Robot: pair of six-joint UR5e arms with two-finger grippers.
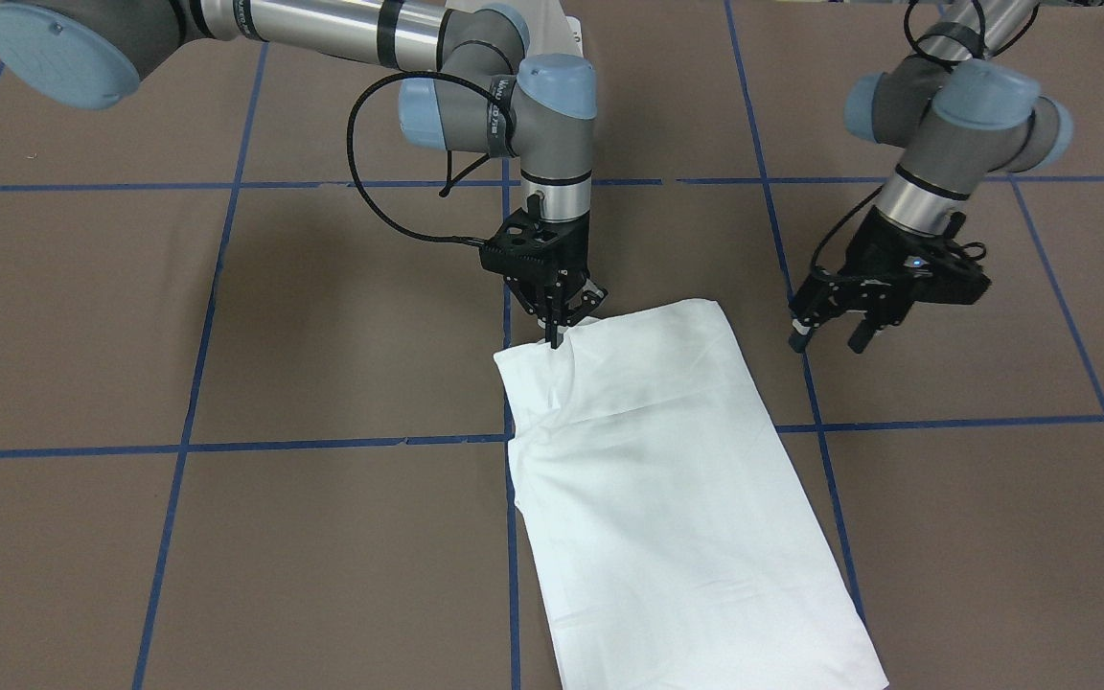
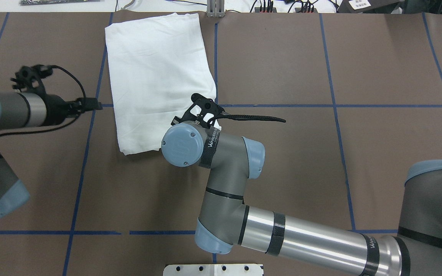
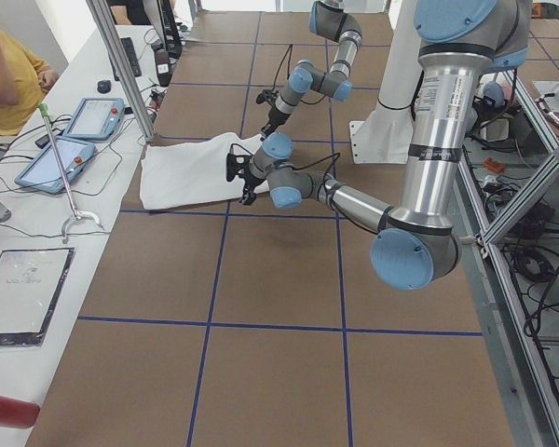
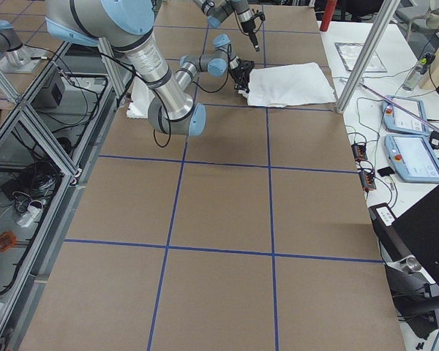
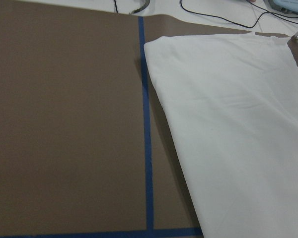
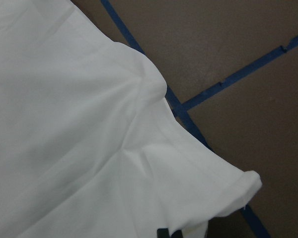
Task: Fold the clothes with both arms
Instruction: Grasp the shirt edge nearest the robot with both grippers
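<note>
A brown counter (image 1: 322,316) marked into large squares by blue tape lines (image 1: 178,448) fills the fixed views. The side views show what surrounds it: a white bench along the operators' edge with two grey tablet-like control pendants (image 3: 74,140), a silver metal post (image 3: 121,70), a red cylinder (image 3: 9,410) and a seated person in a yellow top (image 3: 9,70). A white metal pedestal (image 3: 382,121) stands at the robot's side of the counter.

The white folded T-shirt (image 1: 667,479) lies flat as a long rectangle. It runs from the middle of the counter to the operators' edge, slightly askew across a tape line.

In the front-facing view the right arm's black gripper (image 1: 552,335) points down on the shirt's near corner. Its fingers are drawn together and appear to pinch the cloth. The overhead view hides that contact under the wrist joint. The right wrist view shows the corner bunched and lifted off the counter, with a dark fingertip (image 6: 162,232) at the bottom edge.

The left arm's black gripper (image 1: 830,337) hangs just beside the shirt's other near corner, apart from it, with its fingers spread. The left wrist view shows the shirt's long edge and tape.
</note>
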